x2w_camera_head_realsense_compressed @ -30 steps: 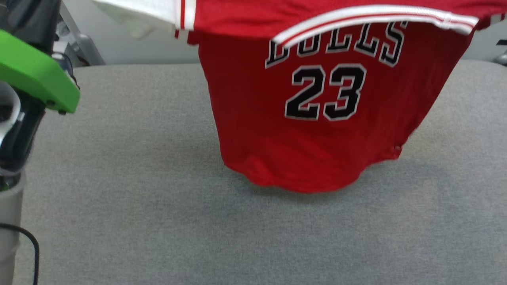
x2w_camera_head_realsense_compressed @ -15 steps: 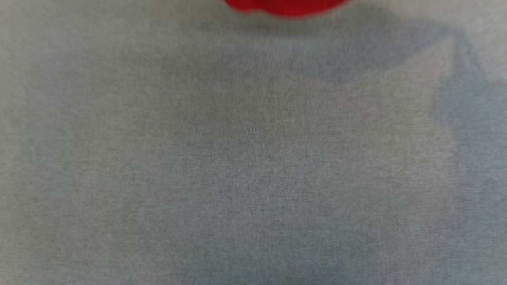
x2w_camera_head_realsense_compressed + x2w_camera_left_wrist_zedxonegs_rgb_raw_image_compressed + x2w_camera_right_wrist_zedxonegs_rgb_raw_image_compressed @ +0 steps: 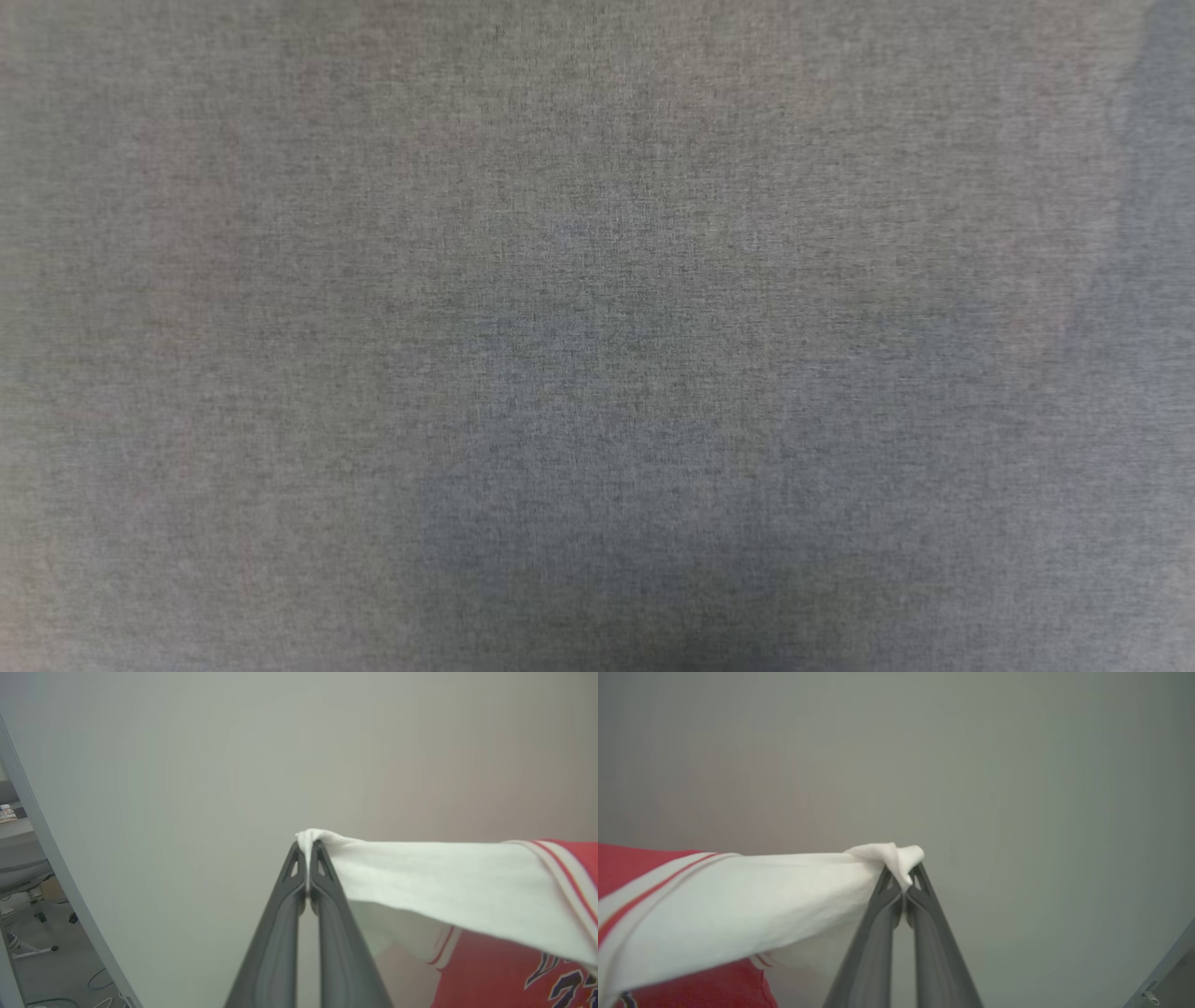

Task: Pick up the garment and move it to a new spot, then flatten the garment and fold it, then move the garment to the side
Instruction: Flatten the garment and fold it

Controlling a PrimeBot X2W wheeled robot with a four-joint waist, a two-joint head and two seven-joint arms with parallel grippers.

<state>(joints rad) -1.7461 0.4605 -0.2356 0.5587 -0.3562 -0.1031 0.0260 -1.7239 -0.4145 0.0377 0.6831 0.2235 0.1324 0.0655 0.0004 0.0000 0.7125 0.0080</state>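
Pinching garment [image 3: 467, 891] taut — L gripper [image 3: 307, 858], R gripper [image 3: 903, 882] each clamp a sleeve [image 3: 761, 905].

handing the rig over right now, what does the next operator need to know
Left gripper: shut on the tip of one white sleeve of the garment.
Right gripper: shut on the tip of the other white sleeve.
Garment: stretched between the two grippers, red body hanging below the sleeves. Whether its hem touches the grey surface cannot be told.
Done: garment picked up.
Left: lay it at a new spot, flatten, fold, move it to the side.
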